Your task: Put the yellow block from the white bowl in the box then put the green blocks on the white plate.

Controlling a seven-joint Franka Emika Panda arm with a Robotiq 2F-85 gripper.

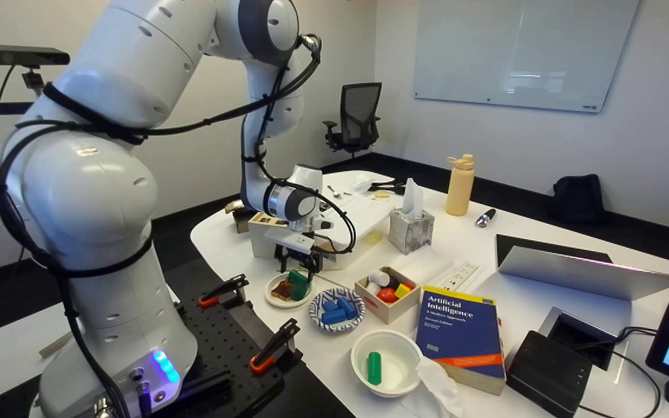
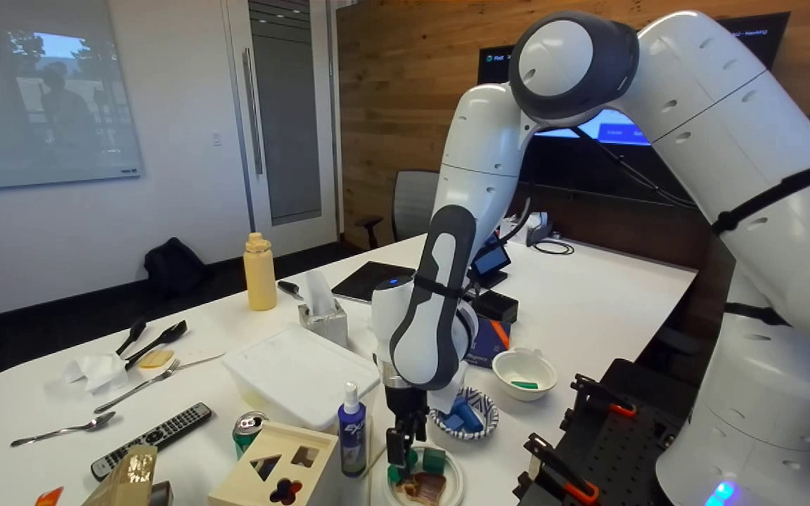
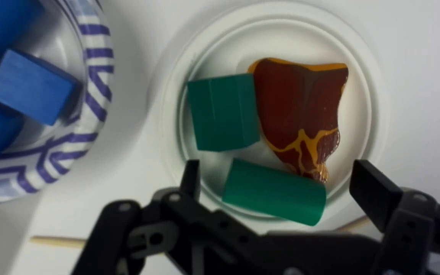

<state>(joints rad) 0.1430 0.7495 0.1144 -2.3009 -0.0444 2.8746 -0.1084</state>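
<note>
Gripper [image 3: 275, 179]: since release is presumed, spread wide, nothing gripped.
White plate [image 3: 379, 110]: two green blocks [image 3: 224, 112] set, wrist-view six and nine o'clock.
White bowl [image 1: 401, 364]: one left.
Box [image 1: 403, 307]: yellow block [image 1: 403, 291] stowed, as asked.

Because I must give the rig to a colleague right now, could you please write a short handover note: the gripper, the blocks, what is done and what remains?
Gripper: open over the white plate, holding nothing; the green cylinder lies between its jaws, gaps on both sides.
Plate: that cylinder near the rim, a faceted green block and a brown meat-like piece.
Wooden box: yellow block inside, among other pieces.
White bowl: a second green piece inside.
Done: yellow block boxed; two green blocks on the plate.
Left: move the bowl's green piece to the plate; probably the last one.
</note>
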